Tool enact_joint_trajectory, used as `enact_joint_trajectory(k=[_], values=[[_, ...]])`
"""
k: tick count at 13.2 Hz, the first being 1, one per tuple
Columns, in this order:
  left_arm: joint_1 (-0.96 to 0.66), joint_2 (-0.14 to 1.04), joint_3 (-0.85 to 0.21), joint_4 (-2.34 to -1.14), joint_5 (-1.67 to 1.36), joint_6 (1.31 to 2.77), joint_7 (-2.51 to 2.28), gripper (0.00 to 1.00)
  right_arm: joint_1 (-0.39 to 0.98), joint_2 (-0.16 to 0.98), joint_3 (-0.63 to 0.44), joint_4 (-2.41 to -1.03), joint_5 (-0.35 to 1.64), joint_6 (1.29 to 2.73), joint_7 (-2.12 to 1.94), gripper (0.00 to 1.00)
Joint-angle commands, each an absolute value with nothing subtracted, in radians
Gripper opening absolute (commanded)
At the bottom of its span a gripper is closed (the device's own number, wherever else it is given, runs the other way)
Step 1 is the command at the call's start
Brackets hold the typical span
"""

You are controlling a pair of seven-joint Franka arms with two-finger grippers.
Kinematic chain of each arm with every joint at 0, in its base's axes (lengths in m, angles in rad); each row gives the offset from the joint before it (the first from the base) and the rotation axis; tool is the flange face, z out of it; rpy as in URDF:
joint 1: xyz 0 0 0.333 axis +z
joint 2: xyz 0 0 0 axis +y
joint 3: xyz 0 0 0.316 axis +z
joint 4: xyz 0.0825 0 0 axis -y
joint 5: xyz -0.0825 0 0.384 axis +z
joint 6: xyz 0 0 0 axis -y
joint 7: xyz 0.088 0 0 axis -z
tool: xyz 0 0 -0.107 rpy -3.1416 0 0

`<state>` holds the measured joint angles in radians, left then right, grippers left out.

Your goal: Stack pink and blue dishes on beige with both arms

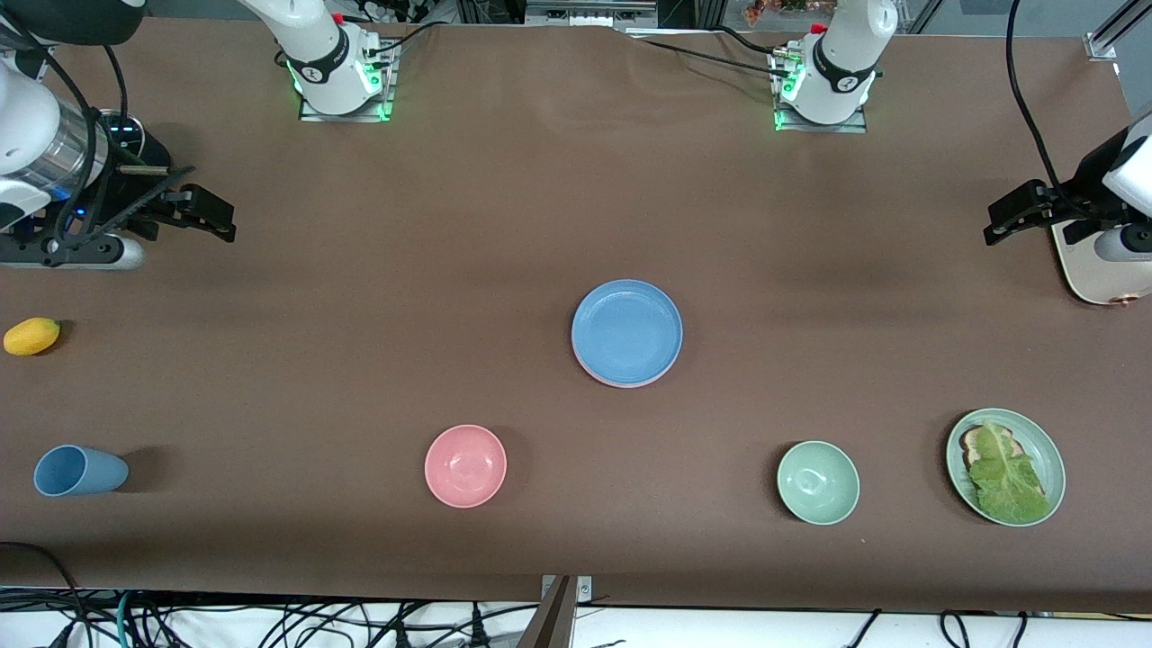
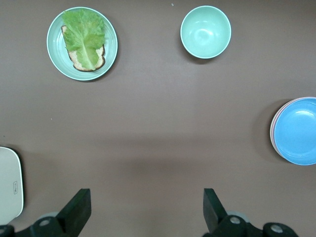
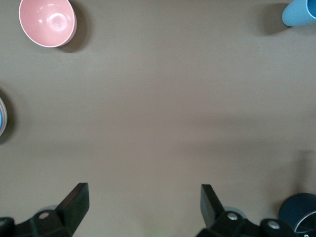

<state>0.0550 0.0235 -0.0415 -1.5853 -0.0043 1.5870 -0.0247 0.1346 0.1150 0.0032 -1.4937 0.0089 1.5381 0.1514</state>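
The blue plate [image 1: 627,331] lies mid-table on top of a stack. A thin pink plate rim [image 1: 621,383] shows just under it. The blue plate [image 2: 300,131] also appears at the edge of the left wrist view. No beige plate can be seen; what lies under the pink rim is hidden. My left gripper [image 1: 1012,214] [image 2: 146,197] hangs open and empty over bare table at the left arm's end. My right gripper [image 1: 193,216] [image 3: 144,192] hangs open and empty over bare table at the right arm's end. Both are well away from the stack.
A pink bowl [image 1: 465,465], a green bowl [image 1: 817,481] and a pale green plate [image 1: 1051,459] with lettuce on bread sit nearer the front camera. A blue cup [image 1: 79,470] lies on its side, with a yellow fruit [image 1: 31,336] nearby. A cream rounded board [image 1: 1089,270] lies under the left arm.
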Motion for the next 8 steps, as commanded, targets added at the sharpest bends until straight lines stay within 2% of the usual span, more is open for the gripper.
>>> enact_joint_trajectory(k=[1, 8], values=[[0.058, 0.040, -0.041, -1.551, -0.011, 1.580, 0.000, 1.00, 0.123, 0.110, 0.012, -1.503, 0.000, 1.551, 0.137, 1.00], [0.058, 0.041, -0.041, -1.551, -0.012, 1.580, 0.000, 1.00, 0.123, 0.109, 0.014, -1.490, 0.000, 1.539, 0.127, 1.00]])
